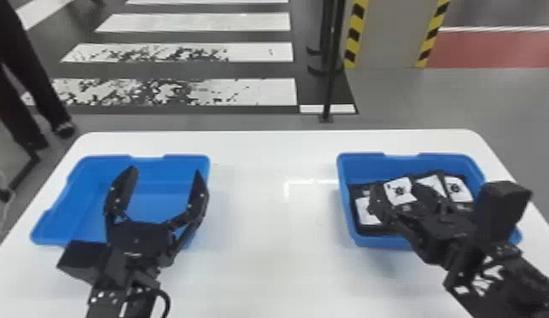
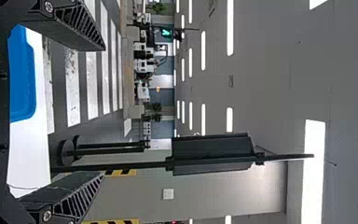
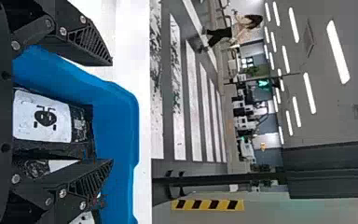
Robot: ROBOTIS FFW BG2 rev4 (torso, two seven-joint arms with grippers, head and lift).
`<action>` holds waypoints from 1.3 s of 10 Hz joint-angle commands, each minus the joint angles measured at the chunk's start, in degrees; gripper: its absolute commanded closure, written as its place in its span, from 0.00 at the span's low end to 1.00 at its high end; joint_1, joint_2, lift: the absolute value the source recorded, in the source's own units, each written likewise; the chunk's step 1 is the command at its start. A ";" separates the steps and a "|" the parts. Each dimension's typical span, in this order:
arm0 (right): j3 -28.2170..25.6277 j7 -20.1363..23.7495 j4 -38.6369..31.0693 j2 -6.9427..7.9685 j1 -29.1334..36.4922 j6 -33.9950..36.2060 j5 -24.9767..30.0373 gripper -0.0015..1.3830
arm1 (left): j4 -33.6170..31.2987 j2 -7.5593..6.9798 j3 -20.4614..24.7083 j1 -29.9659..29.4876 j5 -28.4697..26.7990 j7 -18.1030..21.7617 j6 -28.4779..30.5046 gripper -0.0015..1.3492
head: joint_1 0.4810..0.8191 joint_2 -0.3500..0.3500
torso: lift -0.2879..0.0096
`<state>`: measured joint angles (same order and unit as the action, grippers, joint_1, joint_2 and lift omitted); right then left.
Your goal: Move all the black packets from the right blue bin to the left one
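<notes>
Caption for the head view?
Open left end effector at left bin; open right end effector at black packets in right bin.

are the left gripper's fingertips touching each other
No, the head view shows the left gripper with its two fingers spread wide apart and the left blue bin visible between them.

Smooth plastic left bin (image 1: 152, 205); glossy table (image 1: 271, 220)

There are two bins, the left blue bin (image 1: 85, 198) and right blue bin (image 1: 357, 165), one worktop (image 1: 269, 220), at least four black packets (image 1: 399, 191), overlap hiding their full number, and two fingers each on the left gripper (image 1: 164, 171) and right gripper (image 1: 398, 193).
</notes>
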<state>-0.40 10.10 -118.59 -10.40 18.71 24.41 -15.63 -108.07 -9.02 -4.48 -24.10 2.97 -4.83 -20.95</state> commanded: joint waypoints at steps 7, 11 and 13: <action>1.89 0.00 7.57 -0.41 -8.17 9.62 2.03 0.33 | 0.00 -0.03 0.25 -0.08 0.11 0.00 -0.43 0.07 | 0.63 0.54 | 0.40; 2.46 0.00 9.39 -0.50 -9.29 10.46 1.92 0.33 | 0.00 -0.03 0.25 -0.08 0.11 0.00 -0.43 0.07 | 0.63 0.55 | 0.40; 2.92 0.00 10.66 -0.67 -10.14 12.29 1.92 0.34 | 0.00 -0.03 0.36 -0.08 0.11 0.00 -0.43 0.07 | 0.63 0.55 | 0.40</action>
<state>2.39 10.16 -108.27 -10.97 8.78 36.02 -13.68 -108.07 -9.05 -4.19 -24.18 3.08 -4.83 -21.38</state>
